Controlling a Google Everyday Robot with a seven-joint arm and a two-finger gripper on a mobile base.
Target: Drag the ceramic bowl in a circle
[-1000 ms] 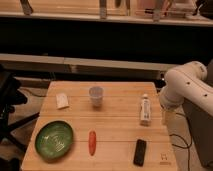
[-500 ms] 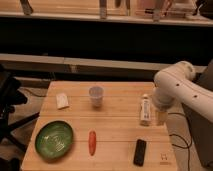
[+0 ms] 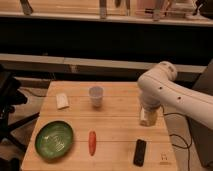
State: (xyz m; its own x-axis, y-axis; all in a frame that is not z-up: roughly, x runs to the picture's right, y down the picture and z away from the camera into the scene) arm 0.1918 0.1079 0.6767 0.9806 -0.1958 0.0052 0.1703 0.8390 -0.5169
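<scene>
From the one camera view, my white arm [image 3: 161,88] reaches in from the right and bends down over the right side of the wooden table [image 3: 117,122]. My gripper sits at the arm's lower end, hidden behind the arm's own bulk, just above a pale upright bottle [image 3: 147,118] near the table's right edge. My jaws are spread wide, though not fully, and I see nothing in them. The ceramic bowl [image 3: 54,139], green, glossy and ringed inside, lies on the near left corner of the table, well apart from my gripper. Just to its right, near the middle of the near edge, lies a small orange-red stick-shaped thing [image 3: 92,142], pointing near to far. Further right, near the near right corner, lies a flat black object [image 3: 140,152]. A translucent whitish cup [image 3: 96,96] stands upright toward the far side, around the table's middle, and a small pale block [image 3: 62,100] lies to its left. Something dark [image 3: 9,95] stands beyond the table's left edge; I cannot tell what it is.
</scene>
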